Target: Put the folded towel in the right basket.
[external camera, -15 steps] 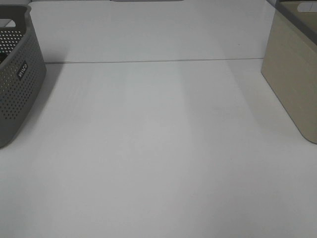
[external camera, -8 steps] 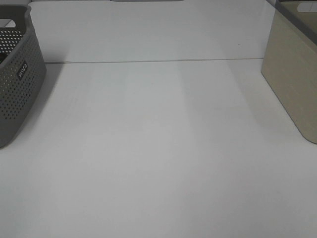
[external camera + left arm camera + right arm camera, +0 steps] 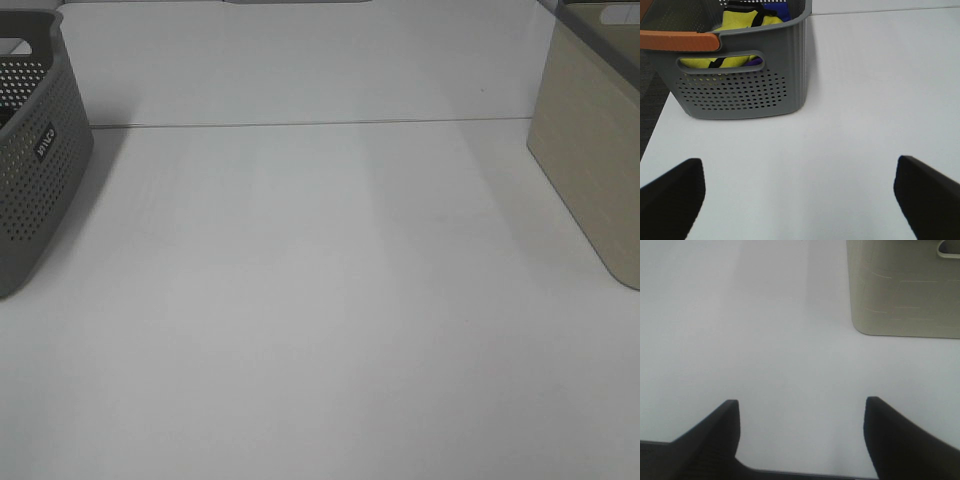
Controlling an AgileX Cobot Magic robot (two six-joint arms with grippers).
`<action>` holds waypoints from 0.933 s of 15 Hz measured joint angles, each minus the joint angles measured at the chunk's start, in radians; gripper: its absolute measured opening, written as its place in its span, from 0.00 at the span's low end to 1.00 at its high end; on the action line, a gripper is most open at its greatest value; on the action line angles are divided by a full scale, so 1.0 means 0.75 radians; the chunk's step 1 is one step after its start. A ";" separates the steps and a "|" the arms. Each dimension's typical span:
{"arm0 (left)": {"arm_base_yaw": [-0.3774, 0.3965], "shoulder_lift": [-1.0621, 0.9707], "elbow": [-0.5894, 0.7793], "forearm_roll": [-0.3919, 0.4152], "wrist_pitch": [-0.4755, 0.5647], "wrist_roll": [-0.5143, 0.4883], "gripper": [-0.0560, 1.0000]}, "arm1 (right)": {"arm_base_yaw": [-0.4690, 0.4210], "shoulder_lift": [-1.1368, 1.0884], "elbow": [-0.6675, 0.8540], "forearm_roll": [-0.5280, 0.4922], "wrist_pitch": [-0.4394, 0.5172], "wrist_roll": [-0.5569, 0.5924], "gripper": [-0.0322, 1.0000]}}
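No folded towel shows on the table. The right basket (image 3: 590, 150) is beige with a dark rim and stands at the table's right edge; it also shows in the right wrist view (image 3: 900, 290). My right gripper (image 3: 801, 405) is open and empty over bare table, short of that basket. My left gripper (image 3: 799, 167) is open and empty over bare table, short of the grey perforated left basket (image 3: 740, 90). Yellow cloth (image 3: 742, 22) with black and blue pieces lies inside that basket. I cannot tell whether it is the towel. Neither gripper shows in the exterior view.
The grey basket (image 3: 35, 160) stands at the table's left edge. It has an orange-brown handle (image 3: 677, 41). A seam (image 3: 300, 124) runs across the white table (image 3: 320, 300) at the back. Dark floor shows beyond the table's edge in the left wrist view.
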State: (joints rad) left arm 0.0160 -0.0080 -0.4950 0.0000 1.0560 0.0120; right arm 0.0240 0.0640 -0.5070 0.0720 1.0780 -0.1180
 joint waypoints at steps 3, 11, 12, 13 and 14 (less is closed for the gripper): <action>0.000 0.000 0.000 0.000 0.000 0.000 0.98 | 0.000 0.000 0.000 0.000 -0.003 0.000 0.68; 0.000 0.000 0.000 0.000 0.000 0.000 0.98 | 0.000 0.000 0.000 0.000 -0.004 0.000 0.68; 0.000 0.000 0.000 0.000 0.000 0.000 0.98 | 0.000 0.000 0.000 0.000 -0.004 0.000 0.68; 0.000 0.000 0.000 0.000 0.000 0.000 0.98 | 0.000 0.000 0.000 0.000 -0.004 0.000 0.68; 0.000 0.000 0.000 0.000 0.000 0.000 0.98 | 0.000 0.000 0.000 0.000 -0.004 0.000 0.68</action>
State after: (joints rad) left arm 0.0160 -0.0080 -0.4950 0.0000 1.0560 0.0120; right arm 0.0240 0.0640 -0.5070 0.0720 1.0750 -0.1180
